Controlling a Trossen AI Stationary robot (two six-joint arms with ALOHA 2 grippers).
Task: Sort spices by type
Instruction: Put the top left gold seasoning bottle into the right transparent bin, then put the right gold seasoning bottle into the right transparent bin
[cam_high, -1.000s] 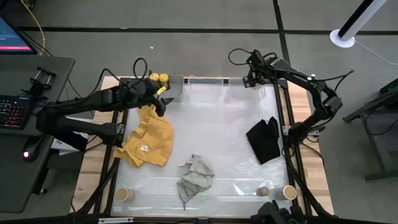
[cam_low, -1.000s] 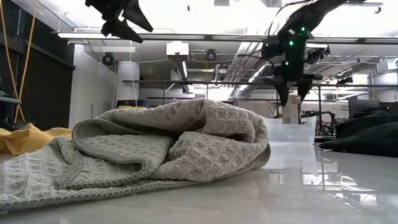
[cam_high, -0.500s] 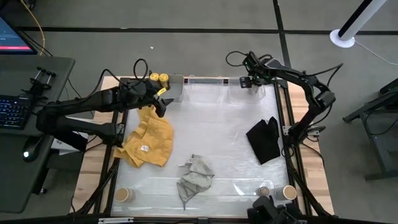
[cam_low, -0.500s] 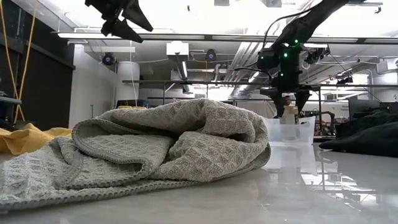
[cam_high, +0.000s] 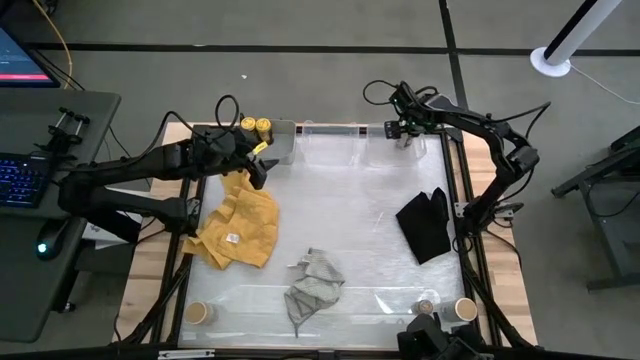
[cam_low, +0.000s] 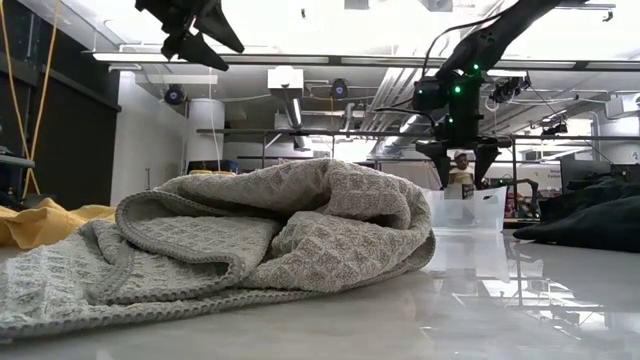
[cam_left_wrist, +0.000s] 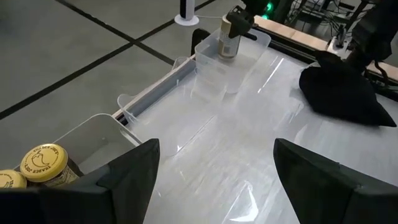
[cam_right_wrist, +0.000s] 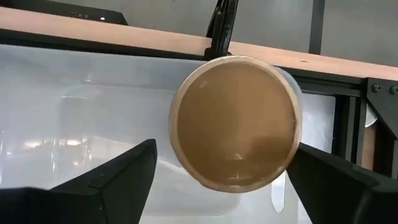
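Tan jar (cam_right_wrist: 235, 122) with a pale top: you'll find it standing in the clear bin (cam_left_wrist: 245, 50) at the table's far right corner, directly under the right gripper (cam_high: 403, 131). Right fingers are spread, one on each side of the jar, not touching it. In the low view the jar (cam_low: 461, 178) shows between the two finger tips, its base inside the bin.

Two dark jars with yellow-gold tops (cam_high: 256, 125) sit side by side in the grey bin (cam_high: 281, 143) at the far left corner. The left gripper (cam_high: 258, 162) hangs just beside that bin, over the yellow cloth (cam_high: 240, 225), fingers spread, holding nothing.

Along the near edge: one tan jar (cam_high: 198, 312) at the left, another tan jar (cam_high: 465, 309) at the right, with a slightly smaller brown jar (cam_high: 425, 306) just beside it.

Grey cloth (cam_high: 313, 284) lies near the middle front; black cloth (cam_high: 425, 224) to the right.
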